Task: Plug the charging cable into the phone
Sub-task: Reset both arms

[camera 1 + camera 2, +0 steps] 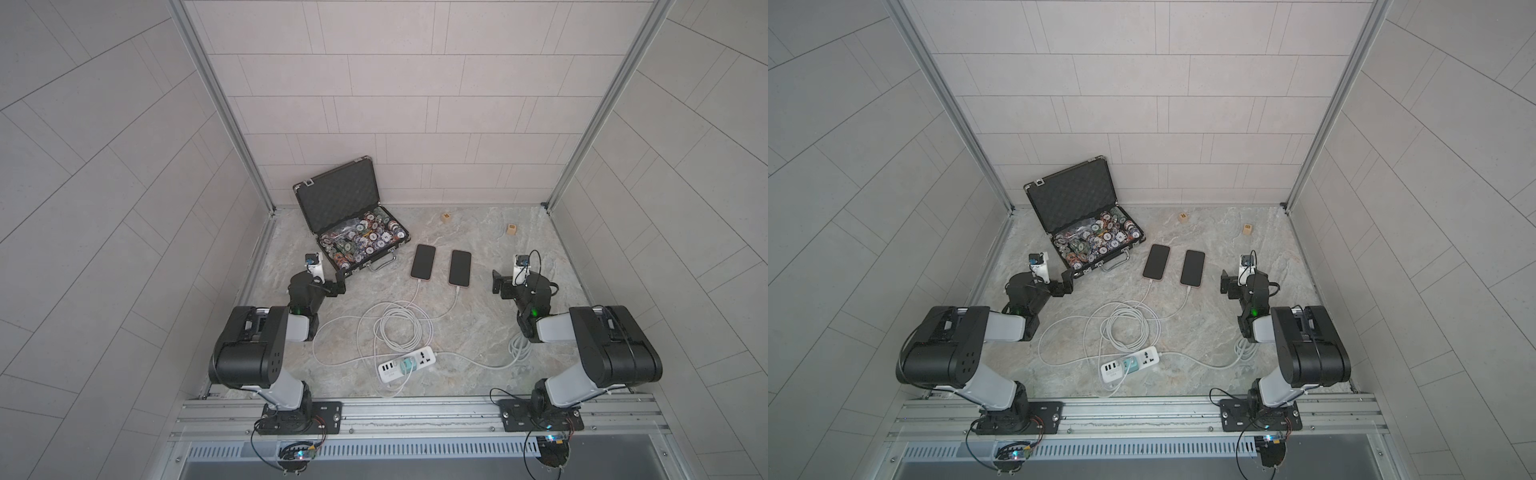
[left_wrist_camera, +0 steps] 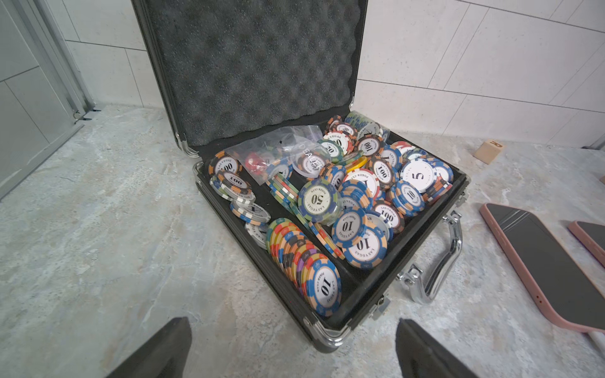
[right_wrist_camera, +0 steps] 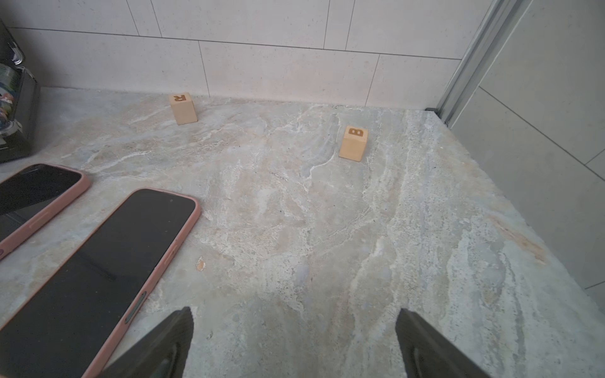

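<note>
Marble-grey tabletop (image 1: 478, 257) holds two pink-cased black phones (image 1: 460, 268), long axes 12-to-6, white charging cables (image 1: 417, 291) seemingly seated at their 6 o'clock ends. Left gripper (image 1: 338, 283) and nearer right gripper (image 1: 496, 282) gape empty.

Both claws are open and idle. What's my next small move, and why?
Probably ease the right claw back to view the port end of the nearer phone. In both top views a white cable already meets that edge, likewise on the other phone, but seating is too small to judge, and neither wrist view shows the ports.
</note>
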You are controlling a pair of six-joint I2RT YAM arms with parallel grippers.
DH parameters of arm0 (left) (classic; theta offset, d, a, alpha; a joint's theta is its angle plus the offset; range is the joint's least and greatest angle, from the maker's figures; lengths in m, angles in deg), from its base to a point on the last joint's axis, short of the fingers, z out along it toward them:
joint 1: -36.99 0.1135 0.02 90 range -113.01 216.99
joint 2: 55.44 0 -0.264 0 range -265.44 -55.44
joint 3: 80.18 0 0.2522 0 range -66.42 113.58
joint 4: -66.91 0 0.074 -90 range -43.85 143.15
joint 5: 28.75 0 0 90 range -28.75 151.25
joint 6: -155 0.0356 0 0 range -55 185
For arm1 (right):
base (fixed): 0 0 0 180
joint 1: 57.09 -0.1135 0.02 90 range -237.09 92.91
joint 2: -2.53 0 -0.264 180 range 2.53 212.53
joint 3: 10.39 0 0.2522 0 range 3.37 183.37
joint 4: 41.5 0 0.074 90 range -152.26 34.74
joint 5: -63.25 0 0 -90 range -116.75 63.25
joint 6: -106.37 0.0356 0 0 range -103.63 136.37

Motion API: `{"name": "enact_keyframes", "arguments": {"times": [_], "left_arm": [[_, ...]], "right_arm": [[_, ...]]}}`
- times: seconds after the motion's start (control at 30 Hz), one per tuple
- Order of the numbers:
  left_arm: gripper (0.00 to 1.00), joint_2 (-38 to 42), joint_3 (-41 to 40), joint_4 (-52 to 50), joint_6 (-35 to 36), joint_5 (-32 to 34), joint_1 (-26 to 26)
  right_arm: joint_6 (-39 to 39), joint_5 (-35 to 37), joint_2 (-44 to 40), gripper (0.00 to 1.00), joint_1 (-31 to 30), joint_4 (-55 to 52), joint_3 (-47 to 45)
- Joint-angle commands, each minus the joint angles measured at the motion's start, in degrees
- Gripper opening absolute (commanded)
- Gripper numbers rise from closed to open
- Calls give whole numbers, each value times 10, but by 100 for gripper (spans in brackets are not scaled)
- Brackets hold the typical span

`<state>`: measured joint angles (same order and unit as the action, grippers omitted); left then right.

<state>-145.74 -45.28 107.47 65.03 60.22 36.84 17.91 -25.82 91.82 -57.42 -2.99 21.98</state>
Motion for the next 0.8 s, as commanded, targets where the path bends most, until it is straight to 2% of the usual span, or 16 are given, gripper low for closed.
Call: {"name": "enact_keyframes", "arguments": {"times": [0.0,0.17,0.3,0.47,0.77], "left_arm": [[100,0,8,-9,5,6,-3],[100,5,14,-24,2,4,-1],[100,6,13,-23,4,3,-2],[100,5,-3,9,25,-52,-2],[100,4,-2,8,22,-50,0]], "right_arm": [[12,-5,1,100,2,70,-7],[-6,-42,0,100,-1,65,-3],[-4,-43,3,100,0,75,-5],[-4,-43,5,100,0,77,-6],[-4,-43,4,100,-1,78,-5]]}}
